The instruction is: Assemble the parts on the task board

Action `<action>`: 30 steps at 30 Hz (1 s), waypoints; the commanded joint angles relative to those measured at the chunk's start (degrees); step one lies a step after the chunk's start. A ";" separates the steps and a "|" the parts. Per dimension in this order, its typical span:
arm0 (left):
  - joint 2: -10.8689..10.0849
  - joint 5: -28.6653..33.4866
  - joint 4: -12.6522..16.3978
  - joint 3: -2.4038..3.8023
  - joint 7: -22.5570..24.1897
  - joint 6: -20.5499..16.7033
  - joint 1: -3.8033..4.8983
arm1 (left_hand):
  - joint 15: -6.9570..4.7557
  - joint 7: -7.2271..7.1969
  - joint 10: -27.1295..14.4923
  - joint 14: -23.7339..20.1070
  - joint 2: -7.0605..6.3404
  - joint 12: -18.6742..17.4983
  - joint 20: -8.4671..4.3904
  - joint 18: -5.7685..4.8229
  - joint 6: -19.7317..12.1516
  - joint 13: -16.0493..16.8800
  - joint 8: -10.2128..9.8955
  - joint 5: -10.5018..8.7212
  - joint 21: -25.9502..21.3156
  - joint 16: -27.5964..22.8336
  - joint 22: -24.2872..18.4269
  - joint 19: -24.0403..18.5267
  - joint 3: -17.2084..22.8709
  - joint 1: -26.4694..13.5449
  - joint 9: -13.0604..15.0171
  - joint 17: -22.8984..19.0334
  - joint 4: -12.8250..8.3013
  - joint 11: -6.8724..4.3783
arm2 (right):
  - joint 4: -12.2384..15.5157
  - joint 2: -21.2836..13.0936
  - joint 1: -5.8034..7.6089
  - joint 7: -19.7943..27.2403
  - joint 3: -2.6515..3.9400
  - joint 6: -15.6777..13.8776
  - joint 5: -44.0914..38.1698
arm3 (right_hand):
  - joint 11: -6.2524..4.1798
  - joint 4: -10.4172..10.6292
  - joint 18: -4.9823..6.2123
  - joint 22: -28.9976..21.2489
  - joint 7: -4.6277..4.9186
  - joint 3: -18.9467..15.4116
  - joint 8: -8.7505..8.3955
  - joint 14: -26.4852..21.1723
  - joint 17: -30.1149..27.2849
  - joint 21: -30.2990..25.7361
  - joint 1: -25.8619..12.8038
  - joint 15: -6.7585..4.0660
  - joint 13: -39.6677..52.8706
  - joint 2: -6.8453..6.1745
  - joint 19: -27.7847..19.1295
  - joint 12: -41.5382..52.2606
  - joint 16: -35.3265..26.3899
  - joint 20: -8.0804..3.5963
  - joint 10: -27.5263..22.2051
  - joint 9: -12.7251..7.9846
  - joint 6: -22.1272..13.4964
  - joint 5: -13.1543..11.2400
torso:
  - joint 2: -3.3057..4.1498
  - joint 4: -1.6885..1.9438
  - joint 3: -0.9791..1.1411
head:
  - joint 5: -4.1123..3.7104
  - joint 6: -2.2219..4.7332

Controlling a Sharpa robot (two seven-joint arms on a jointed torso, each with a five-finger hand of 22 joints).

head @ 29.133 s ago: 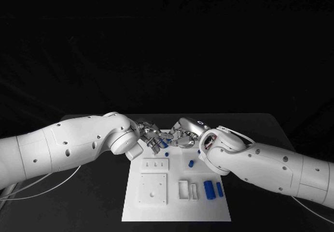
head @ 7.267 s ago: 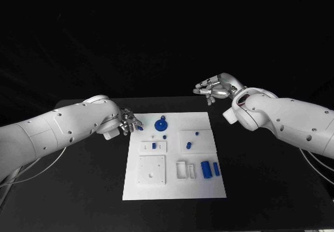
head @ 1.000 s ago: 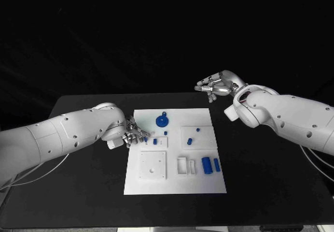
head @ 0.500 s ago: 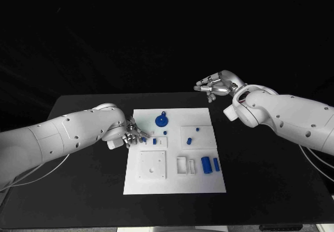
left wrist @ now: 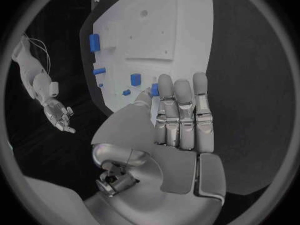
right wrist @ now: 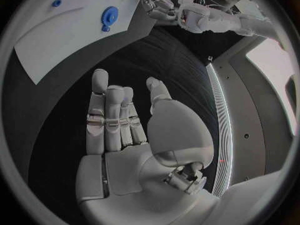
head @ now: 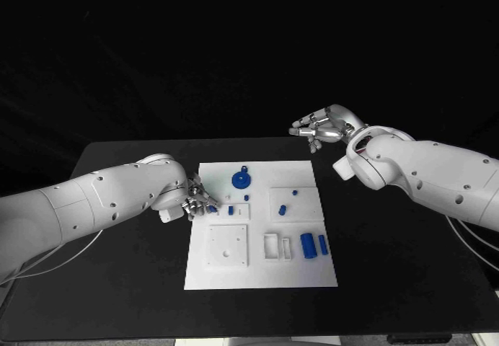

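The white task board (head: 260, 274) lies mid-table. At its left edge my left hand (head: 195, 201) pinches a small blue part (head: 212, 209), seen at the fingertips in the left wrist view (left wrist: 154, 89). It sits just beside a slotted block holding another blue piece (head: 230, 210). On the board are a round blue disc (head: 240, 179), small blue pegs (head: 283, 210) and two blue cylinders (head: 308, 244). My right hand (head: 324, 128) hangs raised beyond the board's far right corner, fingers apart and holding nothing (right wrist: 119, 130).
A white square plate with a hole (head: 228, 246) and two small white hollow rectangular frames stand on the board's near half. Black table (head: 405, 252) surrounds the board on both sides and in front.
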 commanded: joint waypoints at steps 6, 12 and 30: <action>-0.42 0.50 0.73 -0.01 1.11 0.34 -0.04 | -0.01 0.25 -0.30 -0.44 1.44 -0.04 0.00 -0.86 -0.46 -0.14 -0.07 -0.23 -0.07 0.22 1.16 -0.50 2.45 4.13 -0.24 -0.07 -3.46 0.07 | -0.04 0.11 -0.06 0.26 0.02 1.11 -0.09 | 0.22 0.10 -0.09 0.05 -0.10 0.13 -0.17 -0.17 -0.05 -0.34 -0.48 0.04 0.05 0.07 0.06 0.12 0.23 0.04 -0.07 -0.05 -0.40 0.02 | 0.00 0.02 0.00 | -0.09 -0.13; -1.00 0.56 1.68 0.00 1.17 -0.23 -0.04 | -0.06 0.23 -0.13 -0.31 1.52 0.04 -0.06 -0.86 -0.34 -0.13 0.02 -0.56 0.17 0.31 1.19 -0.46 2.70 4.44 -0.10 -0.03 -3.88 0.02 | -0.11 0.17 -0.15 0.24 0.02 1.24 -0.09 | 0.23 0.20 -0.09 0.07 -0.09 0.12 -0.17 -0.18 -0.05 -0.35 -0.60 0.05 0.07 0.16 0.06 0.13 0.23 0.04 -0.07 -0.05 -0.44 0.06 | 0.02 0.00 0.00 | -0.11 -0.17; -0.83 -2.91 3.29 0.02 2.68 -2.24 -0.05 | -0.29 0.13 0.38 0.18 1.52 0.33 -0.29 -0.86 0.03 -0.01 -0.01 -1.07 1.07 0.69 1.20 -0.28 2.90 4.89 0.23 0.16 -5.04 -0.19 | -0.25 0.24 -0.40 0.23 0.02 1.50 -0.09 | 0.23 0.20 -0.09 0.07 -0.09 0.12 -0.17 -0.18 -0.05 -0.35 -0.60 0.05 0.07 0.16 0.06 0.13 0.23 0.04 -0.07 -0.05 -0.44 0.06 | 0.02 -0.03 -0.03 | -0.17 -0.24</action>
